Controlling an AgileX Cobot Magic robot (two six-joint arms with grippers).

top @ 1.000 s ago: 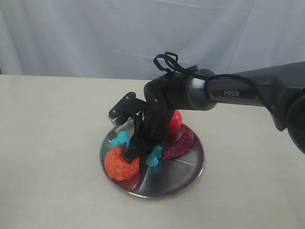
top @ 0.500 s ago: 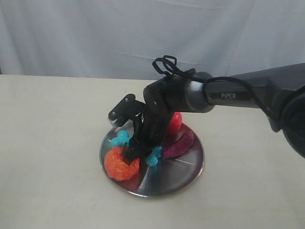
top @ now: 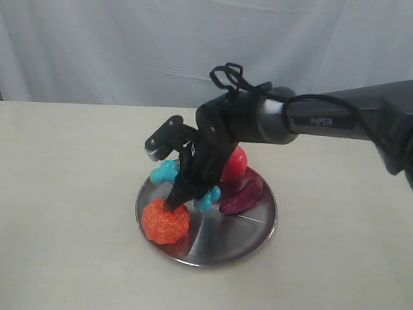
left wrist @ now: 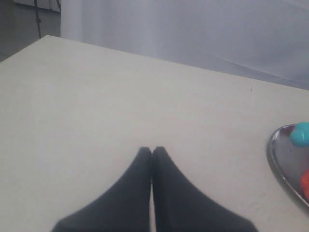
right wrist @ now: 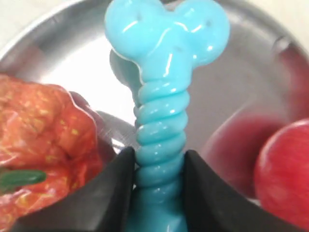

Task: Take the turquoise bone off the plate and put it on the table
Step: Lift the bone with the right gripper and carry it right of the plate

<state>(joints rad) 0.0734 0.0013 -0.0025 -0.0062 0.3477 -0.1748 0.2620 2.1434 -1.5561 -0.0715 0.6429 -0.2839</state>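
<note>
My right gripper is shut on the ribbed shaft of the turquoise bone. In the exterior view the bone hangs a little above the silver plate, one knobbed end to the left of the fingers and the other end to their right. The plate lies on the beige table. My left gripper is shut and empty over bare table, away from the plate's rim. It does not show in the exterior view.
On the plate lie an orange crinkled lump, a red apple and a dark purple piece. A pale curtain hangs behind the table. The black right arm reaches in from the right.
My right gripper has risen with the turquoise bone held in it; the bone has come up off the plate and a little toward the back. The left gripper's earlier state is not shown.
</note>
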